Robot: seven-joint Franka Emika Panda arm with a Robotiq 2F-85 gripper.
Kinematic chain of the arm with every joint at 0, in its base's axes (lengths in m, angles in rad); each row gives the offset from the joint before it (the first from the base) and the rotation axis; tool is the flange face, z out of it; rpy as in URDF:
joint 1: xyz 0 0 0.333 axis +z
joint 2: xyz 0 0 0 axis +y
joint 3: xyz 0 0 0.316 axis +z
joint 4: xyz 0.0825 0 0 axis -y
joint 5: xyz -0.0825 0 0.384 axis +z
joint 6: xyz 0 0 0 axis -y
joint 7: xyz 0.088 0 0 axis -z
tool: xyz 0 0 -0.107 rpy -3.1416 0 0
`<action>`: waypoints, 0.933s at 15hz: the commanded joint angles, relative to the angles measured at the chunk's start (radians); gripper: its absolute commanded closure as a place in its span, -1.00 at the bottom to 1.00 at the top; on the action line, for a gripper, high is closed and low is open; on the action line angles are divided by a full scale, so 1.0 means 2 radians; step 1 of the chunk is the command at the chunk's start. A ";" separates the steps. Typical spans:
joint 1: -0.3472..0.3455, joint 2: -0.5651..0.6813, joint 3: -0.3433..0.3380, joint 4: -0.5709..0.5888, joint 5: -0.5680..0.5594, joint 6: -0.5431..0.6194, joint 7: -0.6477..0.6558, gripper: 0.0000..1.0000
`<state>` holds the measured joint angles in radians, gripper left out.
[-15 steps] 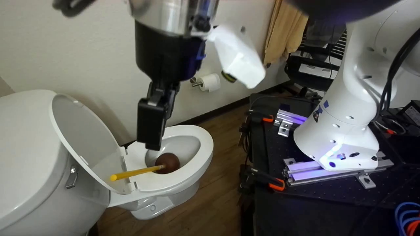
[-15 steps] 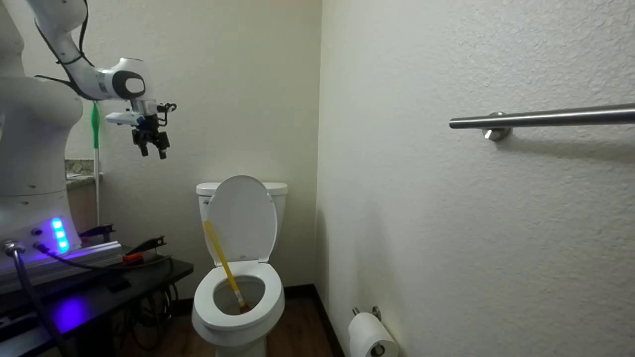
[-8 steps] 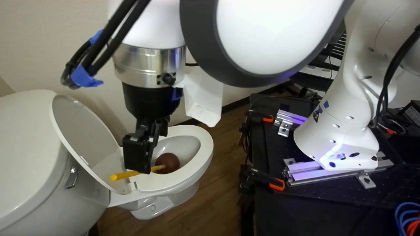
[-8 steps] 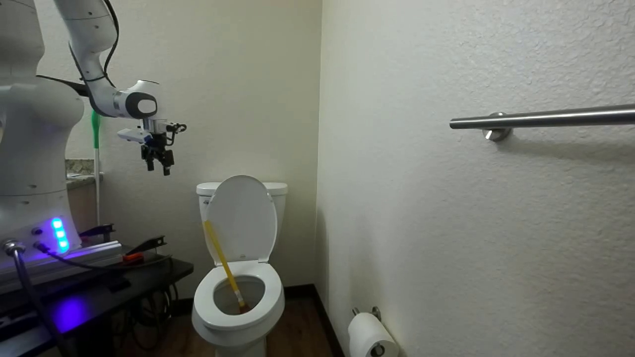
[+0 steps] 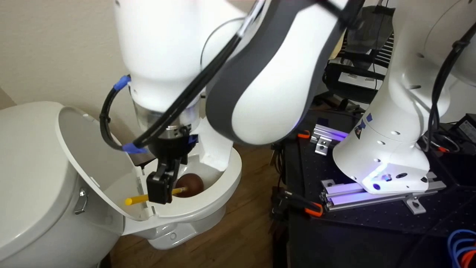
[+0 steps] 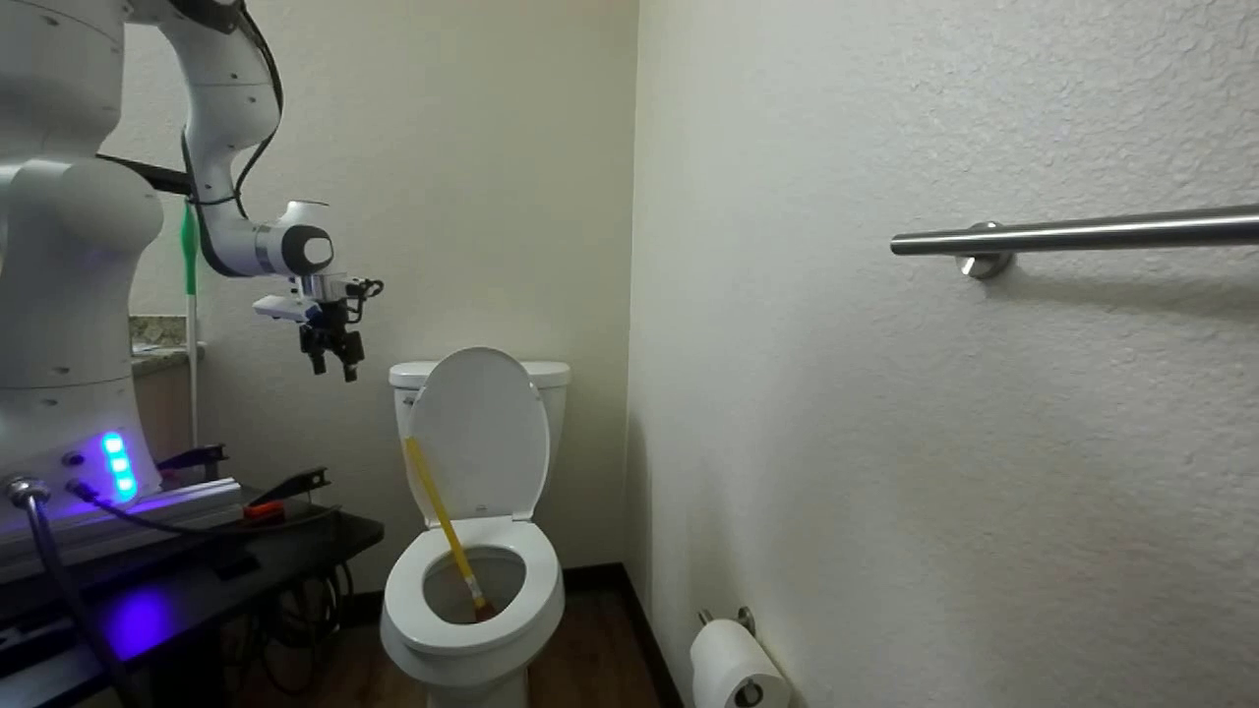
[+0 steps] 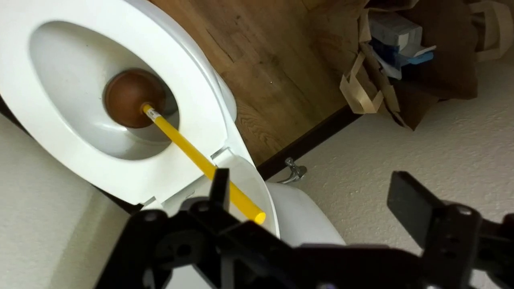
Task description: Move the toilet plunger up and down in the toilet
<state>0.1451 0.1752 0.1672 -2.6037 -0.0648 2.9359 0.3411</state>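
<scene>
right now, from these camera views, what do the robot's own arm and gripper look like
The smooth, rounded white arm has dark grey trim, a silvery metal wrist collar and an angular white housing. Black cables run along it, wrapped in places with blue tape. Its white base carries small blue patches and three glowing blue lights. The black gripper has two blocky, flat-faced fingers.

The toilet point(image 7: 196, 104) is smooth, glossy porcelain. The toilet plunger point(image 6: 445, 524) has a smooth handle point(image 7: 192, 153), wood or plastic, I cannot tell which, and a rubber cup point(image 7: 130, 96) with a soft sheen. The wall point(image 6: 836, 413) is matt and rough, the grab bar point(image 6: 1092, 234) satin metal, the floor point(image 7: 273, 68) wood-grained. The bag point(image 7: 445, 56) is creased paper, the end effector point(image 7: 312, 188) matt.
</scene>
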 commanded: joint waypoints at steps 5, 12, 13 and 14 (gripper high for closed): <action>0.137 0.201 -0.165 0.157 -0.110 0.059 0.093 -1.00; 0.178 0.231 -0.209 0.168 -0.039 0.080 0.050 -1.00; 0.203 0.258 -0.240 0.187 -0.045 0.091 0.052 -1.00; 0.218 0.285 -0.256 0.207 -0.044 0.095 0.045 -1.00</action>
<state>0.4802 0.5789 -0.2328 -2.3109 -0.1642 3.0713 0.4457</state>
